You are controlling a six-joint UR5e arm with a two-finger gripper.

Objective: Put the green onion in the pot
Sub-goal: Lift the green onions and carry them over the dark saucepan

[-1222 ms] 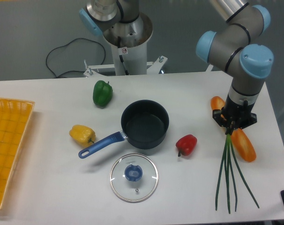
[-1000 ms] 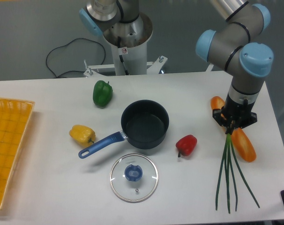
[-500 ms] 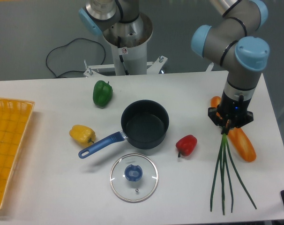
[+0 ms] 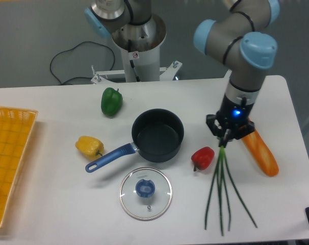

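The green onion [image 4: 223, 186] hangs from my gripper [image 4: 225, 137], which is shut on its root end; its dark-green stalks fan down towards the table's front edge. It is right of the pot [image 4: 157, 135], a dark round saucepan with a blue handle [image 4: 109, 157] pointing front-left. The gripper is roughly a hand's width right of the pot's rim, just above a red pepper [image 4: 202, 157]. The root end itself is hidden between the fingers.
A long orange loaf of bread [image 4: 258, 151] lies right of the gripper. A glass lid with a blue knob [image 4: 145, 193] lies in front of the pot. A green pepper [image 4: 111, 101] and a yellow pepper [image 4: 89, 146] sit left of the pot. A yellow basket [image 4: 9, 153] is at the far left.
My gripper has moved left towards the pot, carrying the green onion with it; the stalks have swung left and now trail beside the red pepper.
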